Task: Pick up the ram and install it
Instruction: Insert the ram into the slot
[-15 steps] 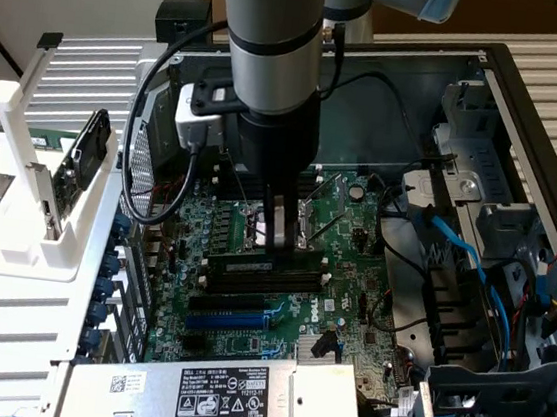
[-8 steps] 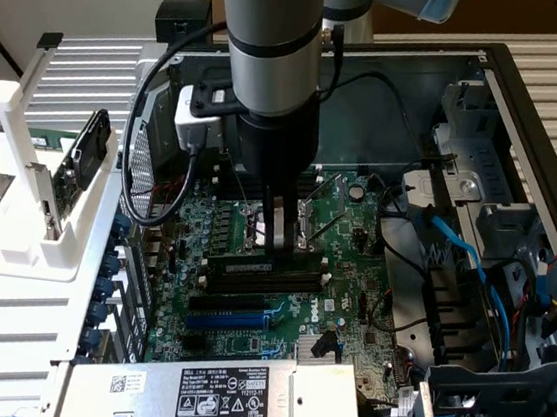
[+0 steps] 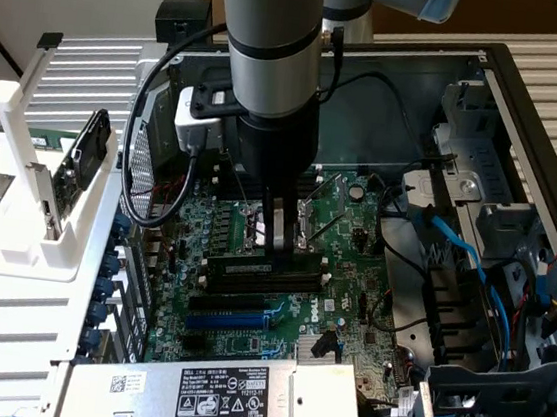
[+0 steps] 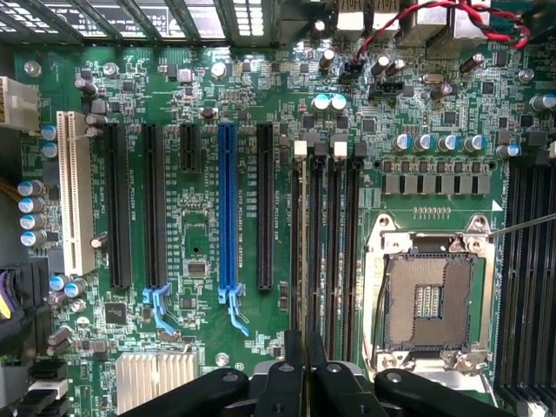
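Ram [image 3: 252, 267]: thin dark-green stick with a pale label, standing on edge in the memory slots [image 4: 334, 234]. Gripper [image 3: 275, 248] is clamped on its top edge. CPU socket [image 4: 430, 300] lies beside the slots, blue expansion slot [image 4: 228, 208] on the other side.

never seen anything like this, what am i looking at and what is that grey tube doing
That thick grey tube is a robot arm, reaching into an open desktop computer case. One picture comes from a camera outside; the other from a camera on the arm's wrist, looking down on the green motherboard. At the arm's tip is its end effector, a black clamp, shut on the ram: a long, thin dark-green memory stick. It holds the stick at the row of black memory slots, beside the square silver processor socket. Whether it is fully seated I cannot tell.
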You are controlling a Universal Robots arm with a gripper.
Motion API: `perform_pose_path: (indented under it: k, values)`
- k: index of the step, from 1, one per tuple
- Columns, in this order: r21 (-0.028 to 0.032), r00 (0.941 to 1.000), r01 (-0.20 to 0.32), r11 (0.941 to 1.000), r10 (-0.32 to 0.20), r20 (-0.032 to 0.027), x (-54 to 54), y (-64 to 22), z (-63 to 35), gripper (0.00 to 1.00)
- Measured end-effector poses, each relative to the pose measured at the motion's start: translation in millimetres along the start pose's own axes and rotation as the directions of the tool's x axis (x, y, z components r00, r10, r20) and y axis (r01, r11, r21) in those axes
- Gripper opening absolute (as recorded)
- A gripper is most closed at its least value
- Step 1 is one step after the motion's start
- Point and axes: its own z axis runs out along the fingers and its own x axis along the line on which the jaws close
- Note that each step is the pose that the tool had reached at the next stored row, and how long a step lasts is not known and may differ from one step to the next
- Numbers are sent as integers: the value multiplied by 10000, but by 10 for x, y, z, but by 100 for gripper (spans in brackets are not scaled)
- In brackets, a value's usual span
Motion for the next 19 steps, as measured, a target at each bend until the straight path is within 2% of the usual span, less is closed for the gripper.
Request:
perform_pose_path:
  k: [2, 5, 11, 19]
  values:
    - [-12, 10000, 0, 10000, 0, -1, 0, 0, 0, 12]
    - [-66, 10000, 0, 10000, 0, -1, 1, -4, 1, 12]
    - [-82, 10000, -1, 10000, 1, -2, 2, -32, 3, 12]
    - [-212, 10000, -4, 9998, 4, -4, 4, -35, 3, 12]
